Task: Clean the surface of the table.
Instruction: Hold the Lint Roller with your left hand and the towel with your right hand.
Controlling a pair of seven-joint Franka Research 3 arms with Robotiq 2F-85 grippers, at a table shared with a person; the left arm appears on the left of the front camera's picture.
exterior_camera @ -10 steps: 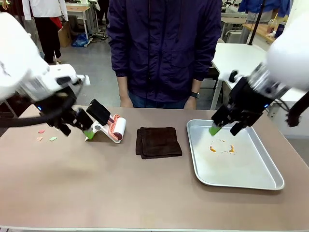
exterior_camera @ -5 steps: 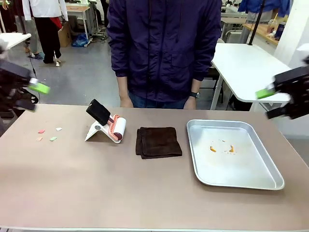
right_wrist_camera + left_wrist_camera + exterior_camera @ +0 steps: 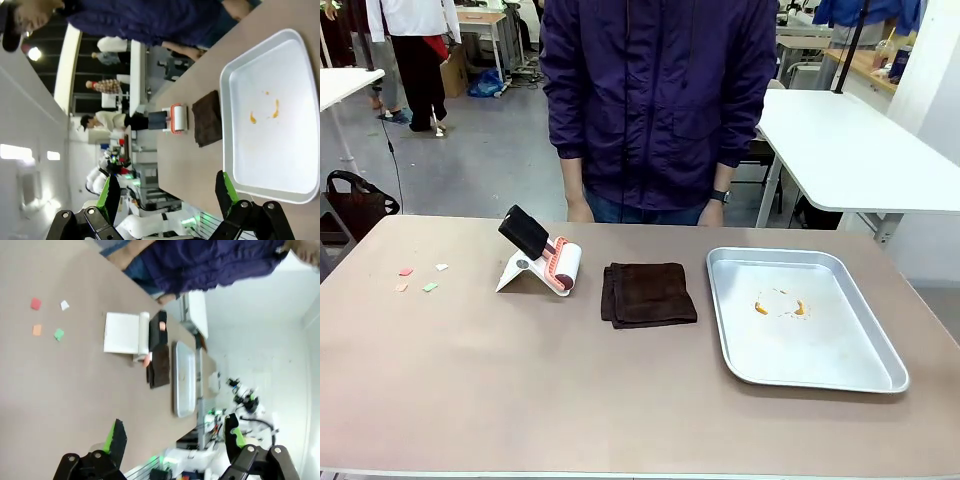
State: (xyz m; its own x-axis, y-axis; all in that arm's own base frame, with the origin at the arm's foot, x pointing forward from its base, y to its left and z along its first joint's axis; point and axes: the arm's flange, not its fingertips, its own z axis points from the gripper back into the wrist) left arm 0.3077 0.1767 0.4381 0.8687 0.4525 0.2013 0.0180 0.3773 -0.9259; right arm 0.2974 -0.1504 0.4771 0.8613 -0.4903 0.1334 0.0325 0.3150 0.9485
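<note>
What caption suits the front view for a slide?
Brown table with paper scraps, a lint roller, a folded dark cloth and a metal tray; a person stands behind.

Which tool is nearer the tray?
Right. The right tool hangs open high up and clear of the tray; the left tool is far off, with the lint roller and cloth between it and the tray.

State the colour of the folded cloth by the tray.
Dark brown folded cloth; best in front view.
</note>
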